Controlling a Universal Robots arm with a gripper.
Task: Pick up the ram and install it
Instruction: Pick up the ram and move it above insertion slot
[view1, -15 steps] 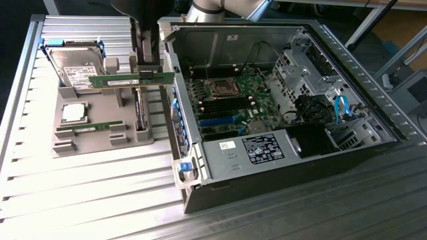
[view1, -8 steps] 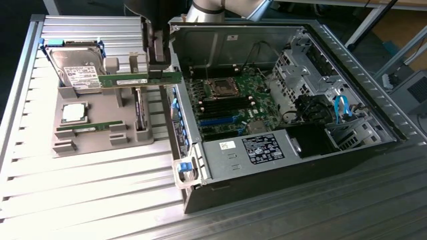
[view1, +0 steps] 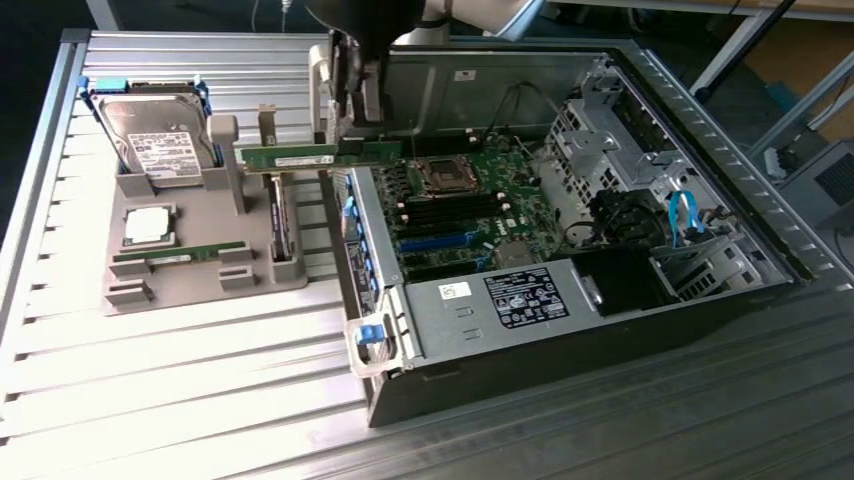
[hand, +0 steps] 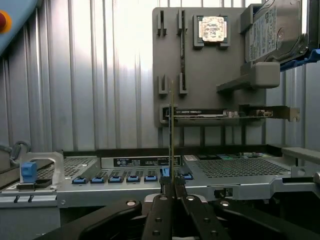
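Observation:
The ram (view1: 300, 156) is a long green stick with a white label, held level in the air. My gripper (view1: 350, 140) comes down from above and is shut on it near its middle. The stick hangs over the left end wall of the open computer case (view1: 574, 300), between the grey parts holder (view1: 200, 285) and the motherboard (view1: 441, 215). In the wrist view the ram (hand: 172, 130) shows edge-on as a thin vertical line rising from my gripper (hand: 172, 192), whose two black fingers (hand: 161, 210) press on it from both sides.
The holder carries a silver hard drive (view1: 158, 140), a square processor chip (view1: 147, 225), another green stick (view1: 180, 253) and an upright card (view1: 278, 225). Inside the case are a processor socket (view1: 447, 178), black memory slots (view1: 430, 212), a power supply (view1: 527, 295) and drive cages (view1: 627, 150).

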